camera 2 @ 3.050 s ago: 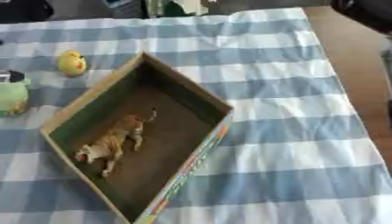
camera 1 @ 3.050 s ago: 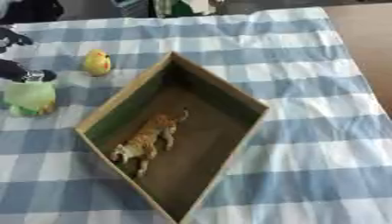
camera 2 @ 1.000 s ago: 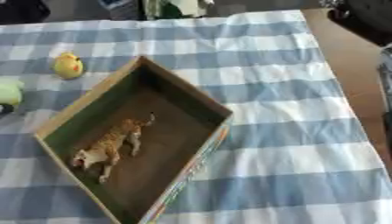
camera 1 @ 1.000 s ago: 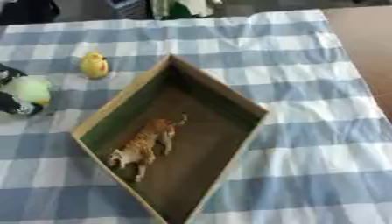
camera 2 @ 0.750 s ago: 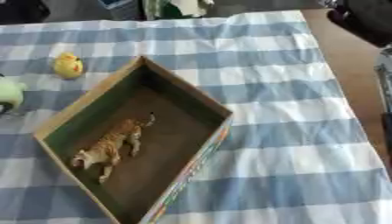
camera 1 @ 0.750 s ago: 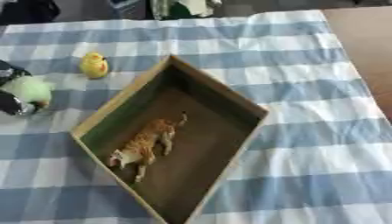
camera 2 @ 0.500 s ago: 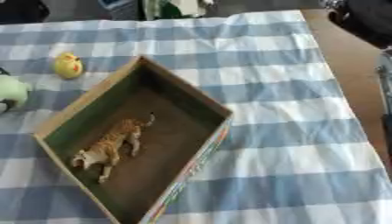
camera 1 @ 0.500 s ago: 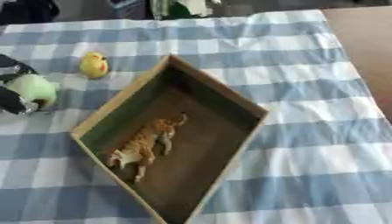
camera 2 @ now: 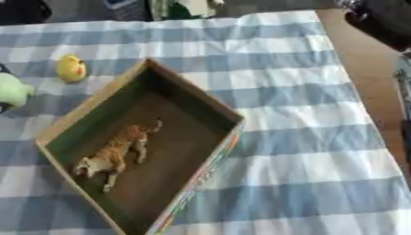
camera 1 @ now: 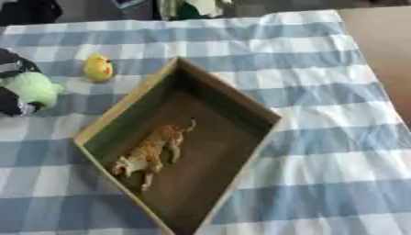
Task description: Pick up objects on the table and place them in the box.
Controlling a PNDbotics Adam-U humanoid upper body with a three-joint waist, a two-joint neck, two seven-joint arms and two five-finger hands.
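The left hand has its dark fingers curled round a soft, rounded green toy at the table's left edge, just left of the box, which I take to be the start of carrying it over the rim. A striped orange tiger already lies on its side on the box's flat brown floor, and a small smooth yellow duck waits on the blue-checked cloth just outside the far-left wall. The right hand is at the top-right edge of view.
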